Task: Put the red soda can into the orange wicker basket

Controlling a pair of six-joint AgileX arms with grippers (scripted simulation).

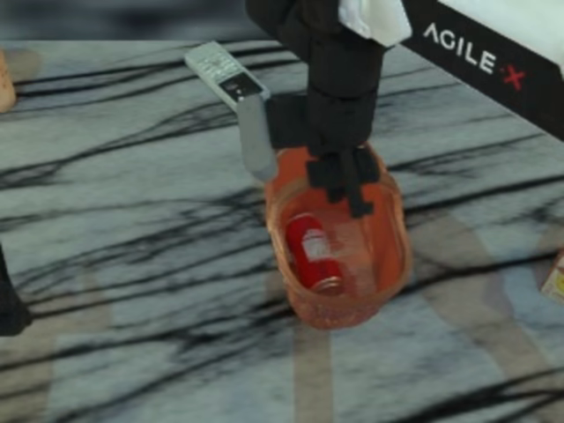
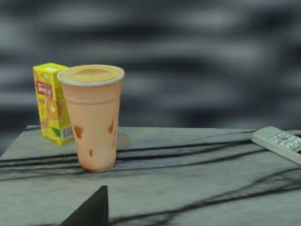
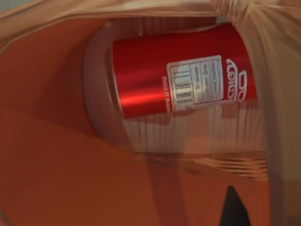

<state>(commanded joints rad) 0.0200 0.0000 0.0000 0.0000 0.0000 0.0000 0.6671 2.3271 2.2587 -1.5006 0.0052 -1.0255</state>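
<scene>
At the top view's far left edge the left arm (image 1: 9,304) sits parked — its fingers can't be judged. Right of centre, the can (image 1: 313,253) lies on its side inside the basket (image 1: 394,264), free of any grip. The right gripper (image 1: 345,187) hangs over the basket's far end, fingers apparently spread and empty. The drop looks done — next, I judge, the right arm lifts straight up, clearing the handle.

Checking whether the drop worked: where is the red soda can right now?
In the top view the red soda can lies on its side inside the orange wicker basket, right of table centre, just below the right tool.
</scene>
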